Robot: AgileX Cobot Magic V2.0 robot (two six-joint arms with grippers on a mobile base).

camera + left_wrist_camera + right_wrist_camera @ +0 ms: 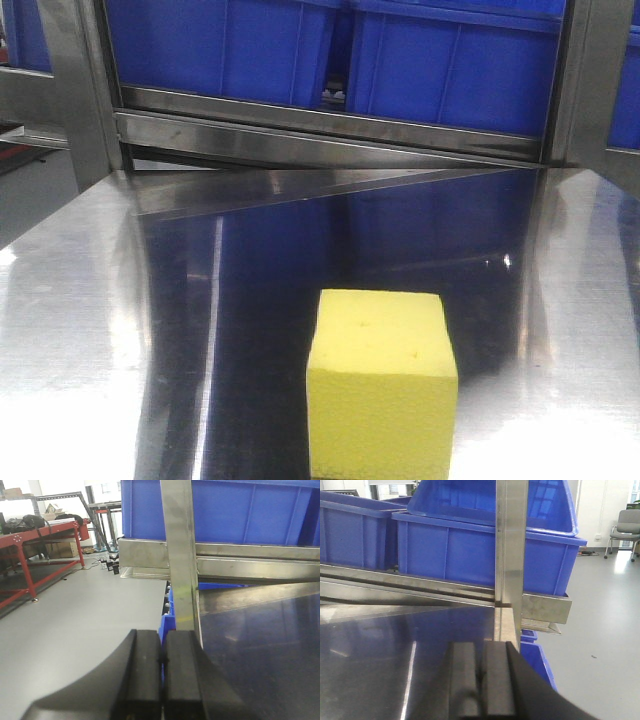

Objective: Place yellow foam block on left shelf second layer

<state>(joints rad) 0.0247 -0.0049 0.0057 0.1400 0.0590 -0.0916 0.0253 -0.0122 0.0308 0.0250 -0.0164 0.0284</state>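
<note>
The yellow foam block stands on the shiny steel table at the front centre of the front view, finely pitted with small dents on top. Neither gripper shows in the front view. In the left wrist view my left gripper is shut and empty, at the table's left edge beside a steel upright post. In the right wrist view my right gripper is shut and empty, at the table's right edge by another steel post. The block is out of both wrist views.
Blue plastic bins sit on the shelf behind the table, above a steel rail. More blue bins show in the right wrist view. A red-framed bench stands across the grey floor at left; a chair stands far right.
</note>
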